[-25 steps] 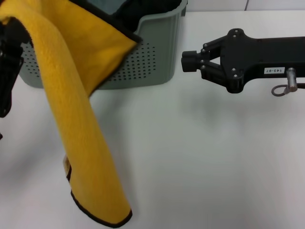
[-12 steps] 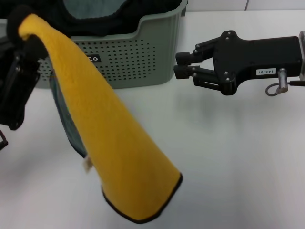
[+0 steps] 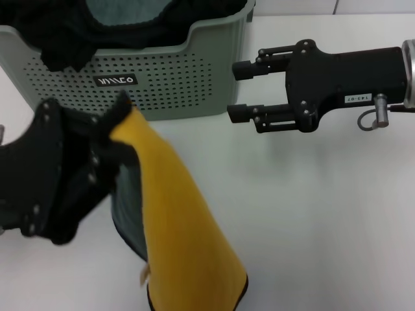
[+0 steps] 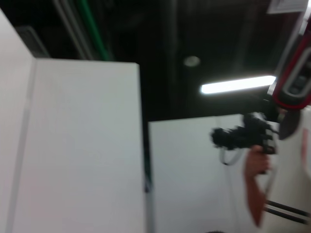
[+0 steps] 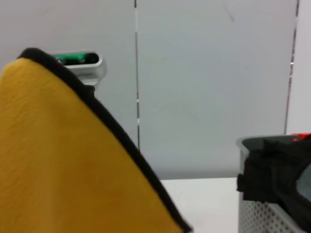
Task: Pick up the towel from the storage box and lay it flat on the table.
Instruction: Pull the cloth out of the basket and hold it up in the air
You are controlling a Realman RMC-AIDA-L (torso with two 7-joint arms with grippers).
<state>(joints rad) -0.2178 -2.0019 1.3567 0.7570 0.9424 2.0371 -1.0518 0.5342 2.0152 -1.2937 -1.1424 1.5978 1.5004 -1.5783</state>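
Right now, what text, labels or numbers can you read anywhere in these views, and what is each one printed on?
Small black label with white logo lettering on the front wall of the storage box: stylised, not legible as a word.
White sticker on the right gripper body: a short printed code, too small and blurred to read surely.
Green-lit display on a grey device behind the towel in the right wrist view: unreadable.
Left wrist view: no readable text.

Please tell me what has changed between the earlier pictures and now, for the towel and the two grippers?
The left gripper, still shut on the towel, has carried it clear of the storage box, nearer the robot and over the table. The towel hangs lower now. The right gripper, earlier closed, has opened and moved slightly toward the towel. The storage box stayed in place, with the black cloth still inside.
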